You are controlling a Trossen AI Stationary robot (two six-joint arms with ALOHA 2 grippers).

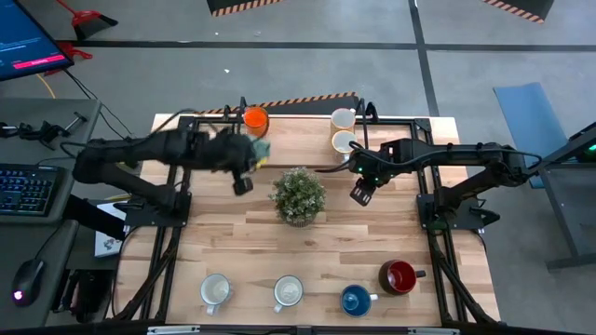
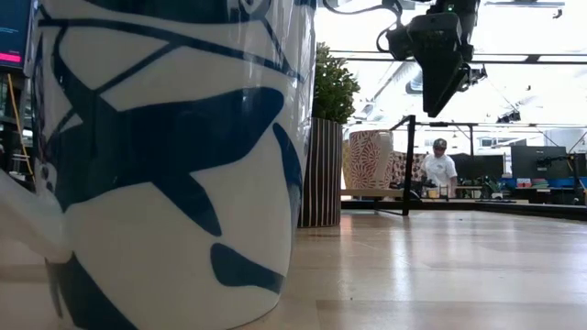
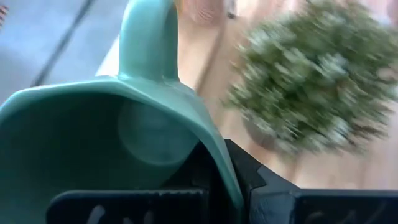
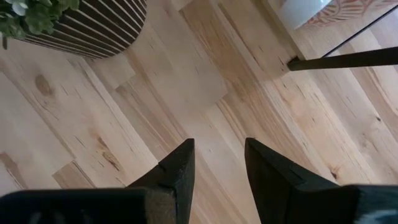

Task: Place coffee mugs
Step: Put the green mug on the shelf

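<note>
My left gripper (image 1: 251, 158) is shut on the teal-green mug (image 1: 260, 149) at the far left of the table, just near of the orange mug (image 1: 255, 118). Two white mugs (image 1: 343, 130) stand at the far edge, right of centre. Along the near edge stand two more white mugs (image 1: 215, 290) (image 1: 287, 292), the blue mug (image 1: 355, 300) and the dark red mug (image 1: 399, 276). My right gripper (image 1: 361, 191) hangs open above bare wood right of the plant, its fingers (image 4: 180, 168) pointing down. In the low view a blue-patterned white mug (image 2: 165, 165) hides the left arm. My left gripper holds the teal-green mug by its rim wall (image 3: 221, 158), on the side away from the handle (image 3: 149, 37). One finger is inside the mug and one finger (image 3: 249, 174) outside. The mug's mouth faces the wrist camera. Its base is clear of the table.
The leafy potted plant (image 1: 299, 195) stands mid-table between the two grippers, its striped pot (image 4: 93, 25) close to my right gripper. Black frame rails (image 1: 400, 119) run along the far edge and sides. Bare wood lies between the plant and the near row. A person (image 2: 440, 167) is far behind the table.
</note>
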